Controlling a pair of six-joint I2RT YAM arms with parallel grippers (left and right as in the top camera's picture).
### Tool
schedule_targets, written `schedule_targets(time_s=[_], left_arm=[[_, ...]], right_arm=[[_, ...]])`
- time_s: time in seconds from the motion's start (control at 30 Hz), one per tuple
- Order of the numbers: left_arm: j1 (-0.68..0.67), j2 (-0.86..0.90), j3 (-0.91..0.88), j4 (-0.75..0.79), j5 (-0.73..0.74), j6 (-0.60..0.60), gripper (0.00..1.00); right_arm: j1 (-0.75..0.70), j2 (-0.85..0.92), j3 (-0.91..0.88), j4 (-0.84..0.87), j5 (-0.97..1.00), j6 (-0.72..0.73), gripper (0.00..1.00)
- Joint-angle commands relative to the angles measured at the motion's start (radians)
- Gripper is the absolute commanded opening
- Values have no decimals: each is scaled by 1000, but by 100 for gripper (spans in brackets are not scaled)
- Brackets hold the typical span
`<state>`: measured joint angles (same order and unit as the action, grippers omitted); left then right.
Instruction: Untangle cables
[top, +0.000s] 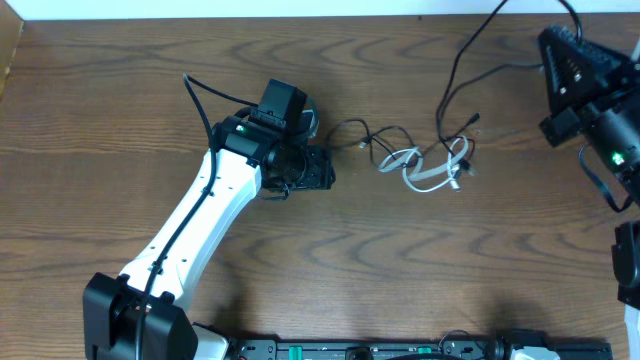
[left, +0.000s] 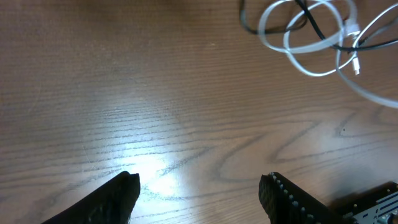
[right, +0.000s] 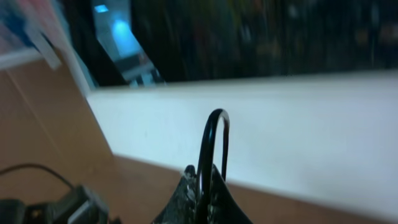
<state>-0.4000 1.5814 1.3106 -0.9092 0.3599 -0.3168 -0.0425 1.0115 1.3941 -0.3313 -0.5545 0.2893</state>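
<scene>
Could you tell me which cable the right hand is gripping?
The black cable, pinched in the right hand; the white cable lies loose on the table.

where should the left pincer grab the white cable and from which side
Probably the white cable at its near loop arc, which lies flat on bare wood, clear of the black cable crossing higher up. Come straight down from the side of the left pincer, with its open jaws straddling the strand crosswise.
</scene>
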Motion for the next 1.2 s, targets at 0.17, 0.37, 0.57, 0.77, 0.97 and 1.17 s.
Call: schedule_targets(time_s=[0.17,0.37,0.57,0.77,0.97,1.17], left_arm=[[1,1,6,36,145,68,66],[-71,1,6,183,370,172,75],[-168,1,6,353,373,171,80],[-199,1,6,546,287,87,81],[-199,1,6,620,90,-9,81],[-199,1,6,636,-7,-84,82]], right_arm=[[13,108,12,-70,-195,42,1],[68,187,12,265,-235,343,1],[129,197,12,298,-235,346,1],[177,197,12,347,-291,456,1],[213,196,12,538,-369,579,1],[233,196,12,673,-403,689,1]])
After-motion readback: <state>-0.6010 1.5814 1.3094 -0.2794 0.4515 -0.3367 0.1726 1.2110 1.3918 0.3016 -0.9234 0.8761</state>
